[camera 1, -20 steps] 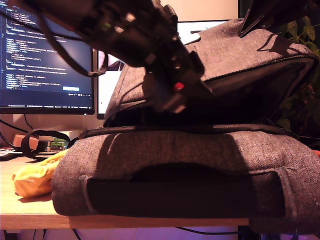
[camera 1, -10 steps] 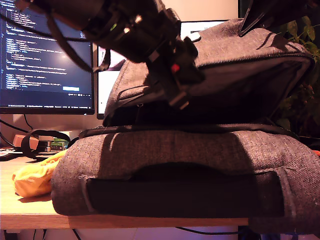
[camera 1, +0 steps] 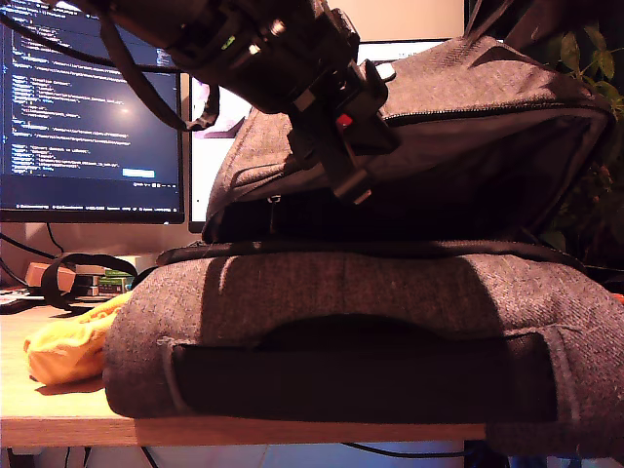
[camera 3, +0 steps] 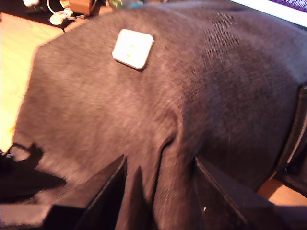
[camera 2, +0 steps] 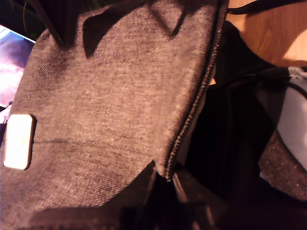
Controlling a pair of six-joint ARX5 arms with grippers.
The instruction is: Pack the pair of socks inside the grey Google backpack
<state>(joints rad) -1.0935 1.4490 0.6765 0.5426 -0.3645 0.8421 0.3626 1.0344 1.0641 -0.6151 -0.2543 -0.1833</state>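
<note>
The grey Google backpack (camera 1: 390, 292) lies on the desk with its top flap (camera 1: 468, 83) lifted, showing a black interior (camera 2: 230, 124) past the zipper edge (camera 2: 192, 110). Its pale tag (camera 3: 133, 48) shows in both wrist views. My second gripper (camera 3: 160, 187) is shut on a bunched fold of the flap, holding it up at the exterior view's top right (camera 1: 507, 24). My first gripper (camera 1: 356, 185) hangs in front of the opening, just outside it; its jaws are too dark to read. The yellow-orange pair of socks (camera 1: 63, 346) lies on the desk at the exterior view's left, against the backpack.
A lit monitor (camera 1: 88, 107) stands behind at the exterior view's left, with a black strap (camera 1: 83, 265) and small items beneath it. A plant (camera 1: 595, 58) is at the right. The desk's front edge (camera 1: 244, 431) runs just under the backpack.
My first gripper has risen from the mouth of the backpack to in front of the flap. The flap sits slightly higher. The socks have not moved.
</note>
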